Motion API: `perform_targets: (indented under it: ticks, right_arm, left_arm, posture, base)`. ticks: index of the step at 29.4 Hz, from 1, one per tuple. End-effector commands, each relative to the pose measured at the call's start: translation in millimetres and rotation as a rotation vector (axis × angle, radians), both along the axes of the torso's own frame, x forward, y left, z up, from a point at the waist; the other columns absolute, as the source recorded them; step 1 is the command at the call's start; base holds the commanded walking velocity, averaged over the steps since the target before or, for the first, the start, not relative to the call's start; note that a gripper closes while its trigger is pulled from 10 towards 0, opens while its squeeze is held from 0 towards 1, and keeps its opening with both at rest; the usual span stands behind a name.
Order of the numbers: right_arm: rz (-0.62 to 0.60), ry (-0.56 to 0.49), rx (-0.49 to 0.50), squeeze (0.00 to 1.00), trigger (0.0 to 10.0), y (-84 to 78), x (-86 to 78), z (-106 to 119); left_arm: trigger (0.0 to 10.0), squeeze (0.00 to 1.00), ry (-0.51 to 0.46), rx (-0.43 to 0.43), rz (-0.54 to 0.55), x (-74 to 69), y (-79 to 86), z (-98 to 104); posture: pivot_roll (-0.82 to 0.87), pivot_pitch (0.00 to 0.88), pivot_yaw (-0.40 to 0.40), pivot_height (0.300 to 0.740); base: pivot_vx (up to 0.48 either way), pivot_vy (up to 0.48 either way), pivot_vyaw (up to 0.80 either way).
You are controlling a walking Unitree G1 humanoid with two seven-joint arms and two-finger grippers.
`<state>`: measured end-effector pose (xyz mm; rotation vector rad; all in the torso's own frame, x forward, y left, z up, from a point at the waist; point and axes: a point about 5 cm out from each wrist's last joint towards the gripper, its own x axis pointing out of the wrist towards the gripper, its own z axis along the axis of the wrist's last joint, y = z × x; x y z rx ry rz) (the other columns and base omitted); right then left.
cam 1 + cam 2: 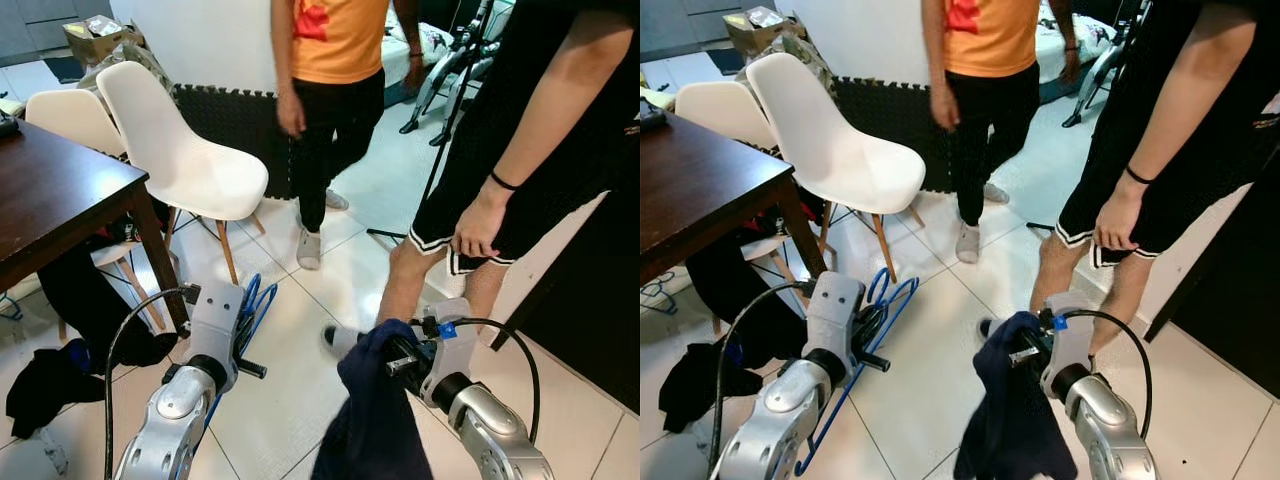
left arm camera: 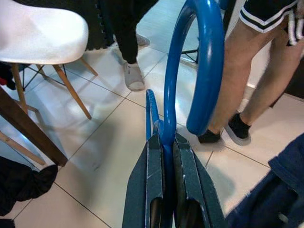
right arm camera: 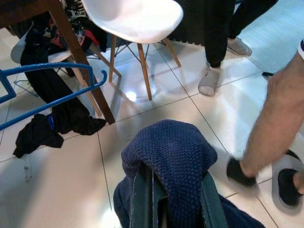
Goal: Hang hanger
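My left gripper (image 2: 165, 156) is shut on a blue plastic hanger (image 2: 199, 61), pinching it just below the hook. The hanger (image 1: 885, 300) hangs beside my left arm, above the tiled floor. My right gripper (image 3: 173, 190) is shut on a dark blue knitted garment (image 3: 166, 152), which is bunched over its fingers and droops toward the floor (image 1: 375, 410). The two grippers are held apart at about the same height.
A person in an orange shirt (image 1: 335, 90) stands ahead. A second person in black shorts (image 1: 500, 180) stands close on the right. White chairs (image 1: 190, 160) and a dark wooden table (image 1: 60, 190) are on the left, with dark clothes (image 1: 50, 385) on the floor.
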<state>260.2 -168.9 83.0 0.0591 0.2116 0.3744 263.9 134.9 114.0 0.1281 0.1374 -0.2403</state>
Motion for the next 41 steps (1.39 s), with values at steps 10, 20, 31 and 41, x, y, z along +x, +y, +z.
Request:
perform_targets:
  ticks: [10,20,31,41]
  right_arm:
    - [0.024,0.006,0.002,0.00,10.0,0.3,-4.0,6.4]
    - [0.020,0.003,-0.004,0.00,10.0,-0.4,-5.6,6.3]
    - [0.018,-0.006,0.001,0.00,10.0,-1.4,-6.0,8.6]
    - [0.021,-0.009,-0.006,0.00,10.0,-2.2,-4.4,10.4]
  left_arm:
    - [10.0,0.00,0.046,-0.001,0.008,-5.3,-1.9,-0.8]
    - [10.0,0.00,0.055,-0.005,0.001,-5.8,-3.3,-2.0]
    - [10.0,0.00,0.059,-0.010,-0.005,-5.8,-5.0,-0.8]
    - [10.0,0.00,0.036,0.000,-0.004,-2.2,-4.6,4.2]
  posture:
    - [0.08,0.076,-0.048,0.740]
    - [0.08,0.064,-0.044,0.740]
    - [0.07,0.067,-0.047,0.740]
    - [0.07,0.070,-0.051,0.740]
  base:
    - [0.285,0.000,0.00]
    - [0.333,0.000,0.05]
    - [0.335,0.000,0.74]
    - [0.337,0.000,0.66]
